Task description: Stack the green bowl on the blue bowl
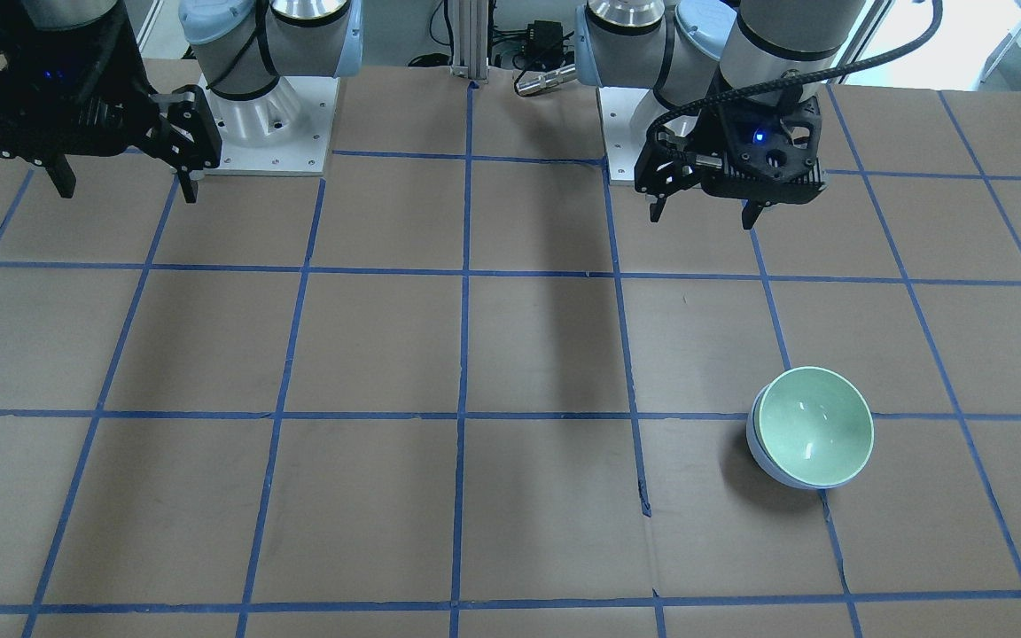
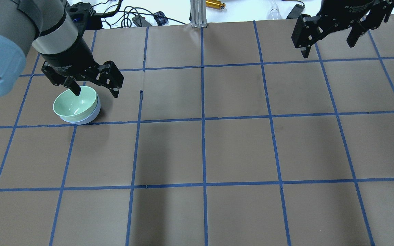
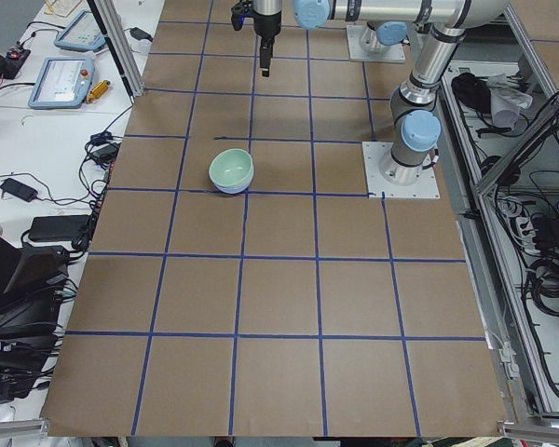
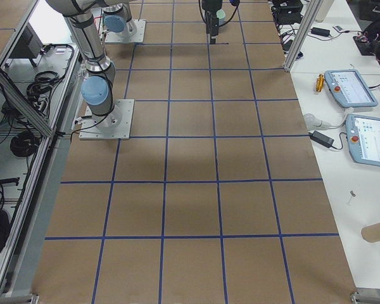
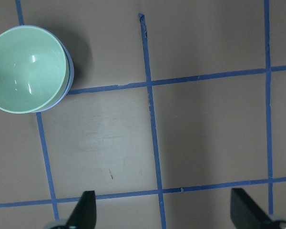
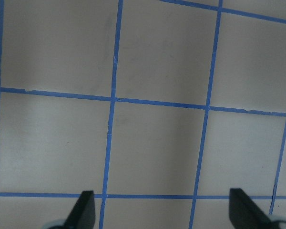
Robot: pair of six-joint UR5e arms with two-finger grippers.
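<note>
The green bowl (image 1: 816, 430) sits nested inside the blue bowl (image 1: 766, 461), both upright on the bench (image 1: 546, 354). Only a thin crescent of the blue one shows around and below the green rim. The stack rests where two strips of blue tape (image 1: 463, 354) of the bench's grid meet.

The left fingers (image 1: 658, 206) are spread wide apart with nothing between them. They hang above the bench, clear of both bowls. In the left wrist view the green bowl (image 5: 26, 69) lies well ahead of the fingertips (image 5: 84, 210) and off to the outer side of the left-hand one. The blue bowl (image 5: 70, 71) peeks out at its edge there, and only tape and bare bench lie between the two tips. From overhead, one of the left fingers (image 2: 76, 90) overlaps the far rim of the green bowl (image 2: 74, 104) in the picture. The front view shows those fingers raised and set back from the stack, on the robot's side of it.

The right fingers (image 1: 190, 182) are likewise spread wide and hold nothing. They hang over the bench well apart from the bowls and from the left fingers. The right wrist view shows only taped bench ahead of those fingers (image 6: 84, 210).
</note>
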